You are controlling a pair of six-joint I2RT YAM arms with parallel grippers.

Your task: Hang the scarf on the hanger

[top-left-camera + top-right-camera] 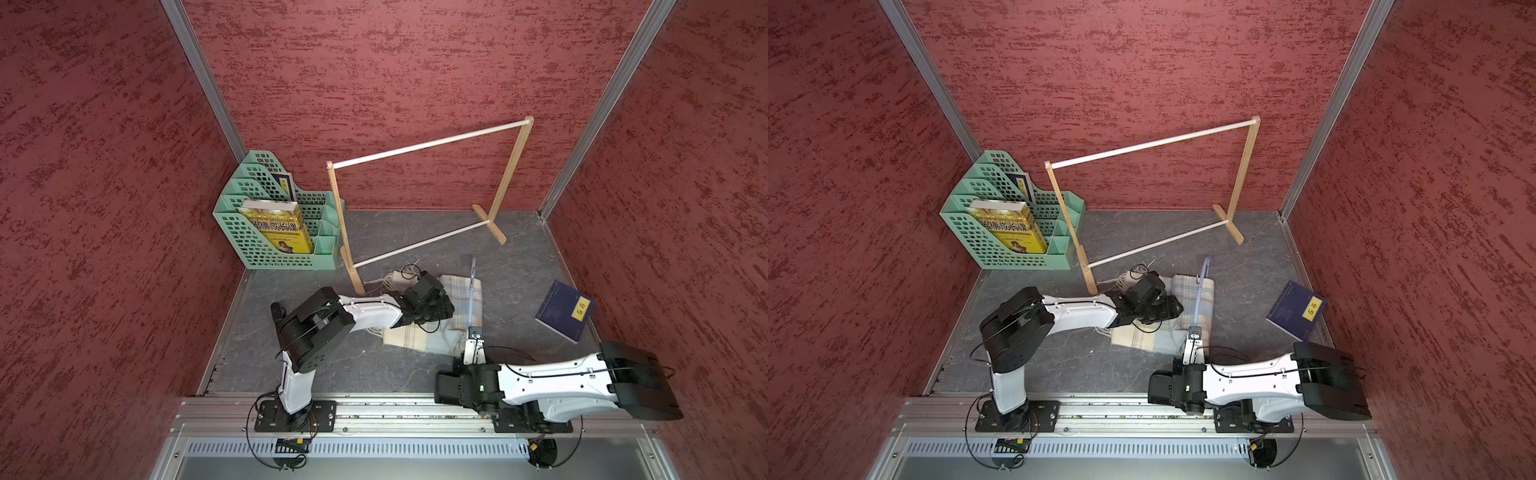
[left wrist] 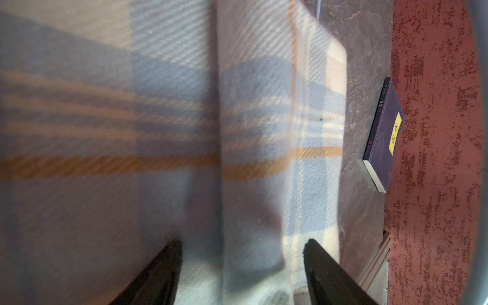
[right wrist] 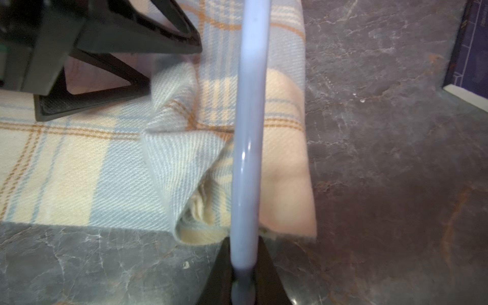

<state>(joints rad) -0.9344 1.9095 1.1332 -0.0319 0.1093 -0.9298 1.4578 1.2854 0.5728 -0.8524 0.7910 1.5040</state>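
Right up close: the right tool [image 3: 244, 266], jaws clamped hard on the hanger [image 3: 248, 126], pinching the near end of that pale-blue plastic. From the grip the hanger runs out over the scarf [image 3: 79, 169], crossing the scarf's right-hand part. Both top views show its far tip poking past the scarf's far edge. Plastic touching cloth? Can't tell.

The scarf lies folded on the grey tabletop [image 1: 374, 365], plaid in blue & cream w/ thin tan lines. One fold is humped up just left of the hanger, and cream fringe trails off the scarf's far-left end.

Next out, the left tool [image 2: 242, 245] is over the scarf's middle. Jaws apart, one finger each side of a raised ridge of cloth, not closed on it. Tips are low at the fabric, but whether they press in, can't tell from the wrist view.

Right of the scarf, well apart, there's a dark-blue book [image 1: 565, 311] w/ a yellow label, down by the red side wall.

Beyond the scarf stands the wooden rack [image 1: 428, 143], upright, its near foot just beside the scarf's fringe.

Further back, far-left of the scarf, a green file holder [image 1: 253, 249] is tucked into the corner. A yellow book [image 1: 276, 226] stands in a front slot & a darker book [image 1: 286, 185] in a slot behind.
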